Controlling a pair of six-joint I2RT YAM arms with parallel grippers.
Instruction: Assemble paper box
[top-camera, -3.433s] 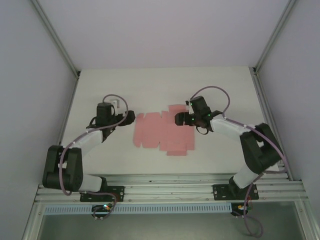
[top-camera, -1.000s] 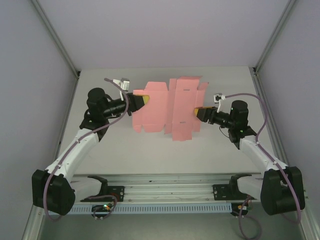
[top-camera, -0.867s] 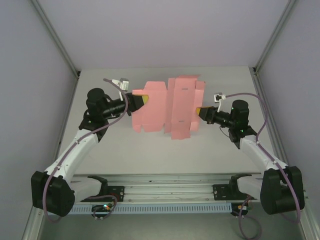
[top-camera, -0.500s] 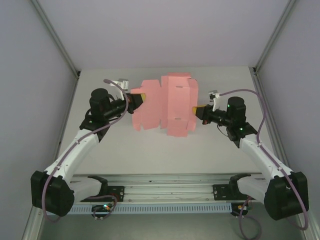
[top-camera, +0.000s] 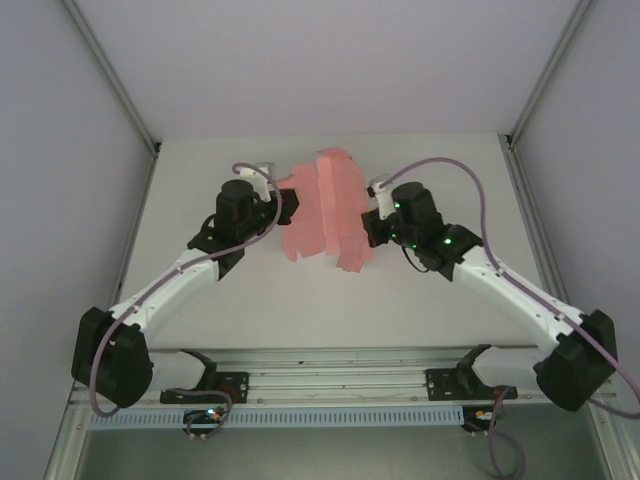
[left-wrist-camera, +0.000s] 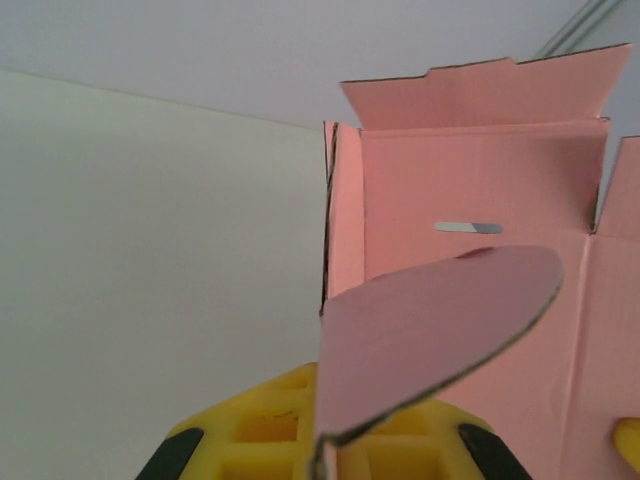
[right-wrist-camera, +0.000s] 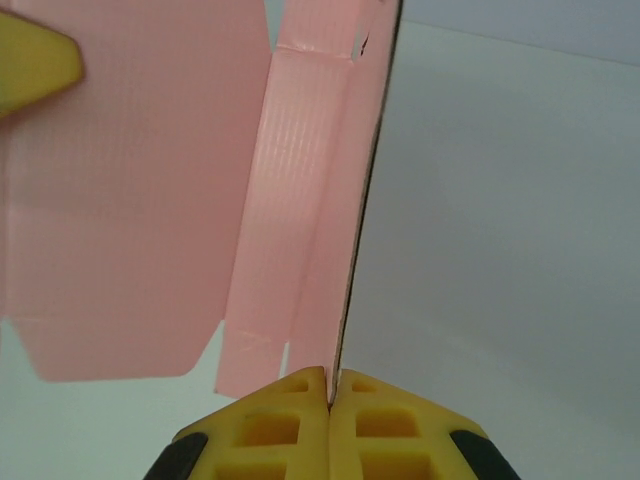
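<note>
Paper box (top-camera: 325, 205) is held up between the two grippers over the far middle of the table (top-camera: 200, 290). It is partly folded, with panels standing roughly upright and tabs sticking out at the top and bottom.

Left arm (top-camera: 160, 290): base is seen at near left, the white link runs up and to the right, and the wrist is turned so the left gripper (top-camera: 287, 205) points right into the card's left edge. In the left wrist view the yellow pads (left-wrist-camera: 270, 435) are pressed together at the left gripper (left-wrist-camera: 325, 445) with a rounded pink flap clamped between them. The paper box (left-wrist-camera: 470, 170) is seen beyond as an open inside corner with a slot in the back panel.

Right arm (top-camera: 510, 290): base is seen at near right, the link is stretched up and to the left, and the wrist is set close to the card so the right gripper (top-camera: 370, 228) points left at its right side. In the right wrist view the right gripper (right-wrist-camera: 330, 395) is fully closed on the thin edge of one panel, pads (right-wrist-camera: 385, 420) meeting with only the card between. The paper box (right-wrist-camera: 150, 200) runs away from the pads, folded along a crease.

Both wrists are brought near each other, with only the card between.
</note>
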